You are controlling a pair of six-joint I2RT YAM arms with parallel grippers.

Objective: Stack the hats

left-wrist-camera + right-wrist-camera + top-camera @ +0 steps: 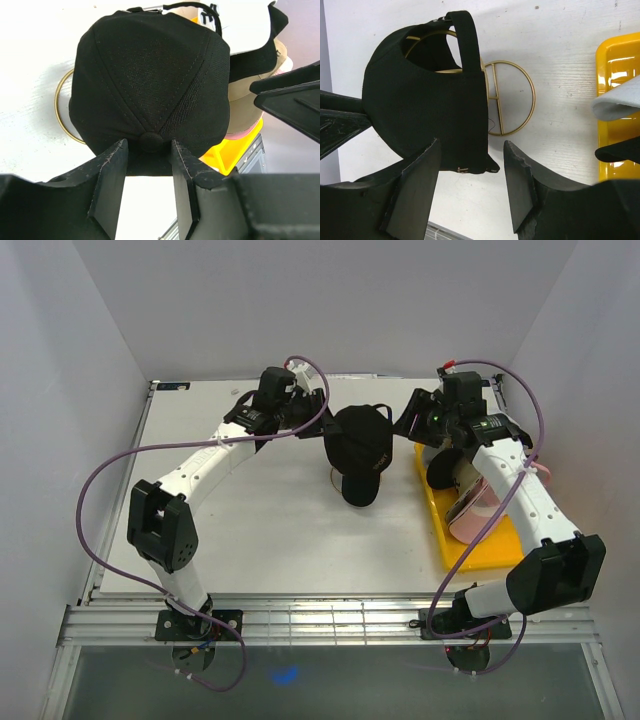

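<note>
From above, your black cap [360, 445] sits mid-table between the left gripper [318, 418] and right gripper [412, 424]. The other caps [470, 502] lie piled on the yellow tray [478, 552].

Left wrist: jaws half apart astride the crown button, no pinch visible.

Right wrist: jaws wide, the cap's edge loose between them (nothing held), with the gold stand [520, 100] beneath.

I'd judge this cap and the pile still need joining.

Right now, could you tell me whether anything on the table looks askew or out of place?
Nothing looks damaged or spilled. The black cap sits off-centre on the gold stand, whose base ring shows on both sides. The other caps lie loosely heaped in the yellow tray rather than squarely nested.
</note>
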